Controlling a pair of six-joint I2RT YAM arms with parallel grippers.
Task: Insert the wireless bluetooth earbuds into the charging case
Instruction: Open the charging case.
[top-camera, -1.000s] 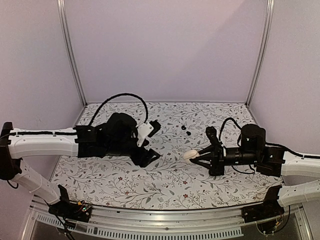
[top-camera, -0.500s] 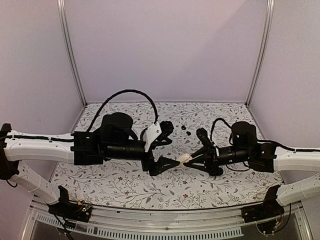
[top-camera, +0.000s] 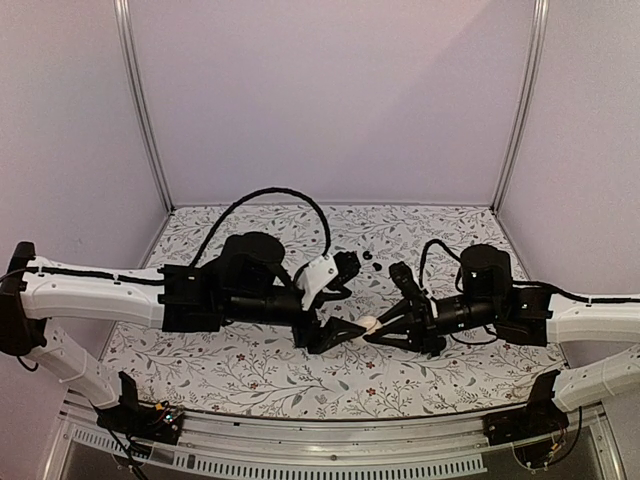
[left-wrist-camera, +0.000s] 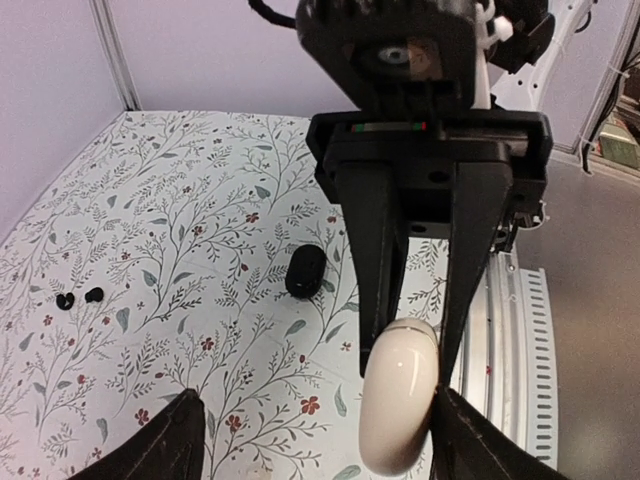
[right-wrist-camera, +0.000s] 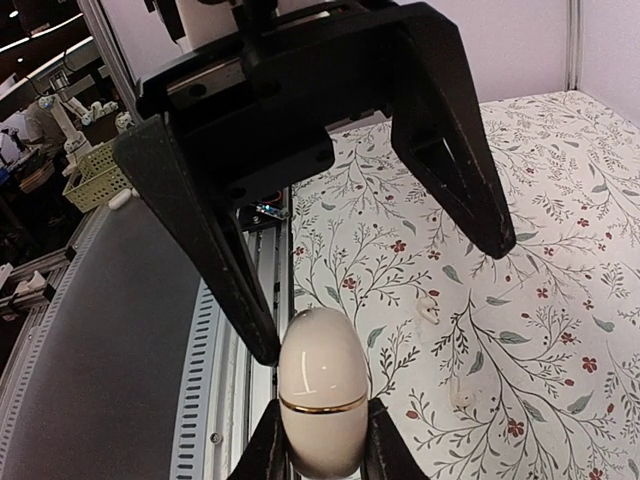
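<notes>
My right gripper is shut on a cream oval charging case with a thin gold band, holding it above the table. In the top view the case hangs between both arms. My left gripper is open and straddles the case's free end. One left finger touches the case's side. Two tiny black earbuds lie on the floral table behind the grippers, and in the left wrist view both earbuds are at far left.
A black oval case lies on the table under the right arm. Two small white bud-like pieces lie on the cloth. A metal rail runs along the near edge. Walls close in the back and both sides.
The left arm swung right and the right gripper carried the case left, so the two met. The left jaws now straddle the case's free end instead of hanging apart from it.
</notes>
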